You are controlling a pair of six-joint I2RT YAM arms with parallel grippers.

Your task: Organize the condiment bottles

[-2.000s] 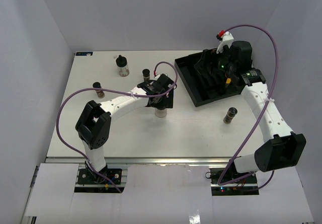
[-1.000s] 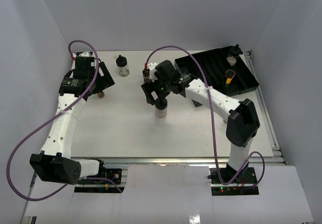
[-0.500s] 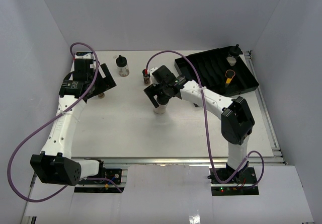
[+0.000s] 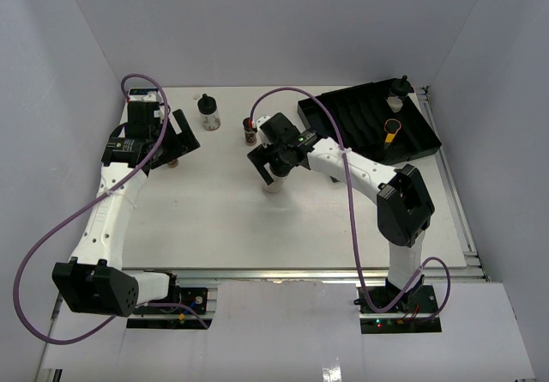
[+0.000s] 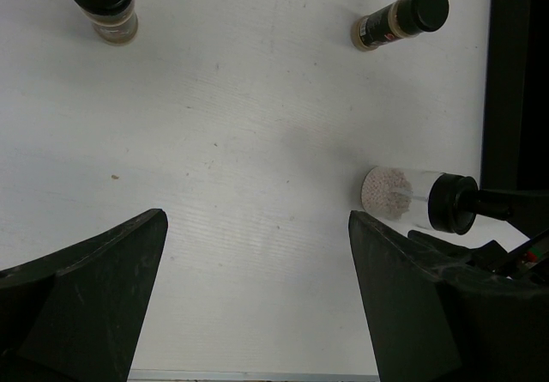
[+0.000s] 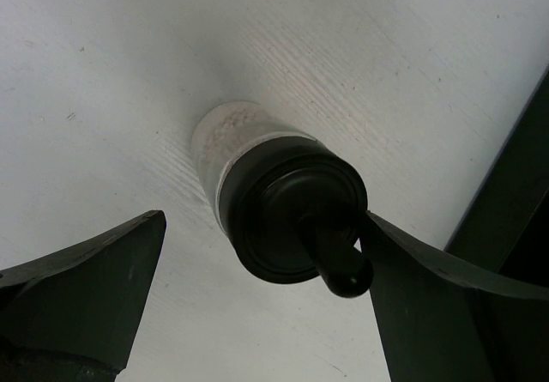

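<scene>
A whitish-grey jar with a black knobbed cap stands on the white table. My right gripper hangs over it, open, one finger on each side; the right finger is close against the cap. My left gripper is open and empty at the far left. A pale jar stands at the back. A dark brown jar stands next to it. A whitish jar and a yellow jar sit in the black tray.
The tray fills the far right corner, and its edge shows in the left wrist view. A small pale thing peeks out under the left gripper; I cannot tell what it is. White walls close in the table on three sides.
</scene>
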